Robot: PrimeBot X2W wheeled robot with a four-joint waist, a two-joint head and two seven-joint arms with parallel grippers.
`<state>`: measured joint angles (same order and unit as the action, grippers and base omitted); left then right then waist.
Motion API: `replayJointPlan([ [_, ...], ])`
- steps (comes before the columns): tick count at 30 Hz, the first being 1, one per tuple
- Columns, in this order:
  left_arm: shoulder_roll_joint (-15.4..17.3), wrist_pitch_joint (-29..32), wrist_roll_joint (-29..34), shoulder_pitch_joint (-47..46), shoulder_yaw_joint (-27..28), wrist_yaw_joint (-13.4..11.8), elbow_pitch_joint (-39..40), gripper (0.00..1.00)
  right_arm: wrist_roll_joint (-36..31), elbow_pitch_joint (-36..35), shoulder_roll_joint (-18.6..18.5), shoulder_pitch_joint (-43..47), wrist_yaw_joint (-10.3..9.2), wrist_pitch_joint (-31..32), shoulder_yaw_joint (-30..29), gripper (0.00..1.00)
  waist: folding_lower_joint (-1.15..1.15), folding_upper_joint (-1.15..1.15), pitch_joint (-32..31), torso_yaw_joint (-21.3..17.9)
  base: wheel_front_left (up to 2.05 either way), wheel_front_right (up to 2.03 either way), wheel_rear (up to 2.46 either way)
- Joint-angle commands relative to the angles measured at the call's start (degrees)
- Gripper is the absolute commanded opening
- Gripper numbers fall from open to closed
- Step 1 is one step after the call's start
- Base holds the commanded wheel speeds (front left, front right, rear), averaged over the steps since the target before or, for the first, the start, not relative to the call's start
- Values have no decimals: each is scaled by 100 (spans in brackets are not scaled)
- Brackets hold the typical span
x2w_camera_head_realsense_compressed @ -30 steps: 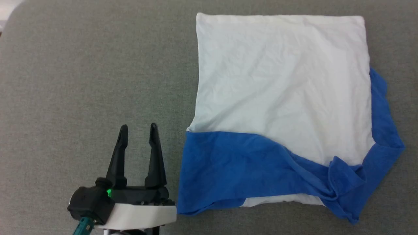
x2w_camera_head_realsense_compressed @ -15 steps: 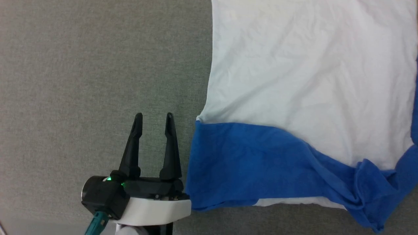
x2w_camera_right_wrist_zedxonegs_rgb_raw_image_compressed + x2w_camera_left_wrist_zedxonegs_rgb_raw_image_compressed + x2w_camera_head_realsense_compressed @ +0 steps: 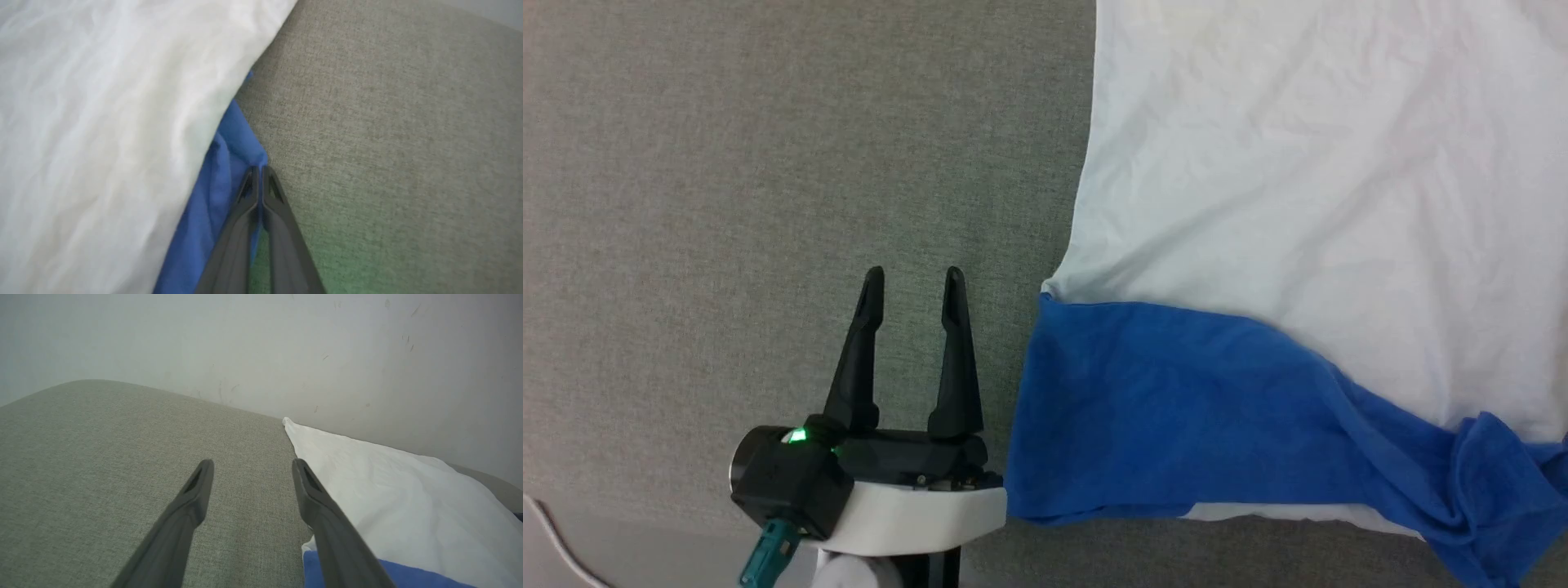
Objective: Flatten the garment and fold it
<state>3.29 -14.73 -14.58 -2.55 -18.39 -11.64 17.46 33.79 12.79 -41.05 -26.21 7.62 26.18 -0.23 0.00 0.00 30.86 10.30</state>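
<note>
- The left pincer (image 3: 913,279) hovers with its fingers apart and empty over the grey surface (image 3: 727,204), just beside the shirt (image 3: 1298,188).
- The right pincer (image 3: 260,168) has its fingers pressed together at the shirt's blue edge; whether they pinch any cloth is unclear.
- The shirt lies spread on the surface, white with blue nearest the robot.

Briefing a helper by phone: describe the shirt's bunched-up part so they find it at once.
On the grey surface lies the garment, white with a blue band along its near edge. Follow the band to the robot's right: the bunched part is raised blue folds; the rest lies flatter.
</note>
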Motion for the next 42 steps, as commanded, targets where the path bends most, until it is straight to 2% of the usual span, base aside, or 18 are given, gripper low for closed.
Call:
replayJointPlan([
  [1, -29, -27, 23, -78, 42, 1, -22, 100, -4, 182, 53, 47, -13, -8, 82, 0, 0, 0, -81, -67, 0, 0, 0],
  [8, -33, -27, -32, 18, 206, 77, -139, 100, -96, 401, 153, 124, -13, -504, -345, 0, 0, 0, -590, -328, 0, 0, 0],
  [16, -2, -27, -91, 257, 396, 175, -151, 100, -375, 357, 238, 1121, -13, -684, -1669, 0, 0, 0, -960, -531, 0, 0, 0],
  [19, 7, -27, -85, 308, 424, 188, -126, 100, -489, 213, 540, 1637, -13, -527, -2063, 0, 0, 0, -960, -565, 0, 0, 0],
  [22, 25, -27, -78, 363, 438, 184, -116, 100, -553, 34, 936, 1945, -13, -466, -2202, 0, 0, 0, -930, -612, 0, 0, 0],
  [23, 33, -27, -76, 368, 434, 186, -119, 100, -603, 11, 1059, 1991, -13, -496, -2208, 32, 0, 0, -920, -616, 0, 0, 0],
  [24, 38, -25, -73, 366, 430, 185, -118, 100, -645, 3, 1181, 2007, -13, -541, -2205, 100, 0, 0, -913, -621, 0, 0, 0],
  [27, 67, 16, -57, 335, 422, 179, -98, 100, -696, 15, 1436, 1988, -13, -626, -2078, 100, 0, 0, -909, -642, 0, 0, 0],
  [30, 102, 74, -42, 312, 425, 165, -72, 100, -637, 10, 1512, 1941, -13, -601, -1974, 100, 0, 0, -930, -669, 0, 0, 0],
  [37, 135, 121, -72, 341, 430, 151, -62, 100, -482, -377, 1256, 1956, -13, -267, -2098, 100, 0, 0, -1088, -716, 0, 0, 0],
  [42, 131, 88, -154, 414, 452, 162, -68, 100, -388, -1105, 1113, 1910, -13, -23, -2691, 100, 0, 0, -1198, -682, 0, 0, 0],
])
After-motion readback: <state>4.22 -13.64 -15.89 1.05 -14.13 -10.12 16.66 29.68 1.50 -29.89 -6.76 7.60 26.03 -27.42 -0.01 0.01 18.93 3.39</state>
